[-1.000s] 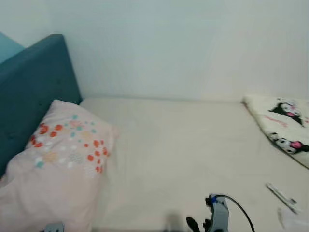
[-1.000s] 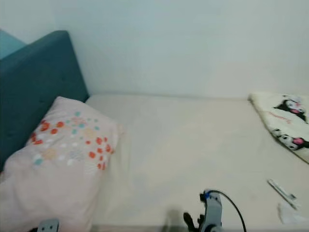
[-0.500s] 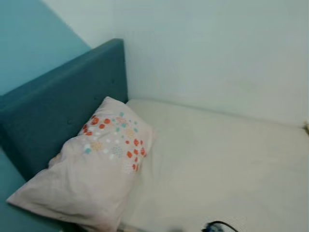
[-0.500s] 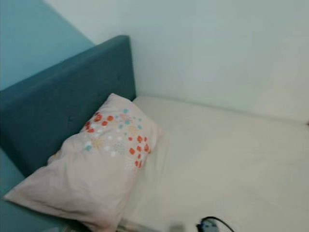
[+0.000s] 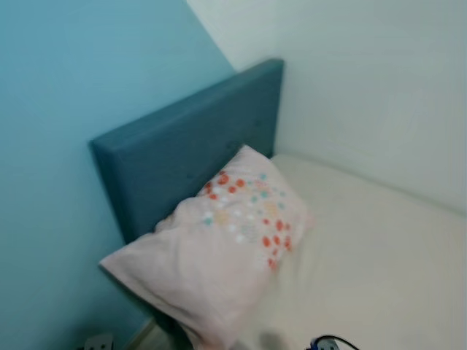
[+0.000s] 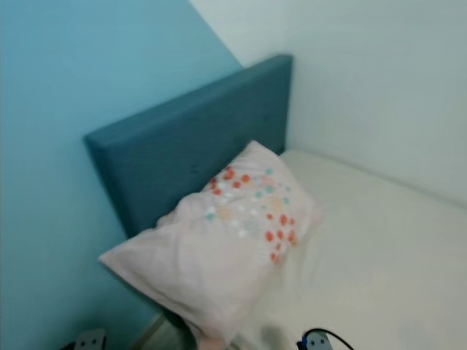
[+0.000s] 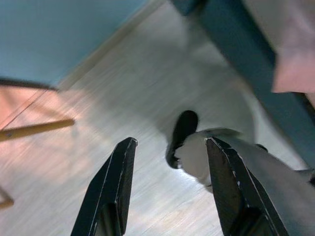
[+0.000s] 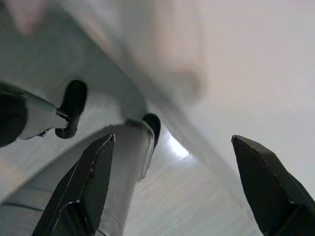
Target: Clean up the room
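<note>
Two open end effectors (image 7: 170, 147) (image 8: 172, 157) over floor (image 7: 98, 123)

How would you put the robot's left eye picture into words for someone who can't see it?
A pale pink pillow with red and teal dots leans against a dark teal padded headboard on a bed with a cream sheet. A light blue wall stands behind the headboard, and a white wall runs along the bed.

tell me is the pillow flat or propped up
Propped up: the pillow leans tilted against the headboard, its lower part on the mattress.
</note>
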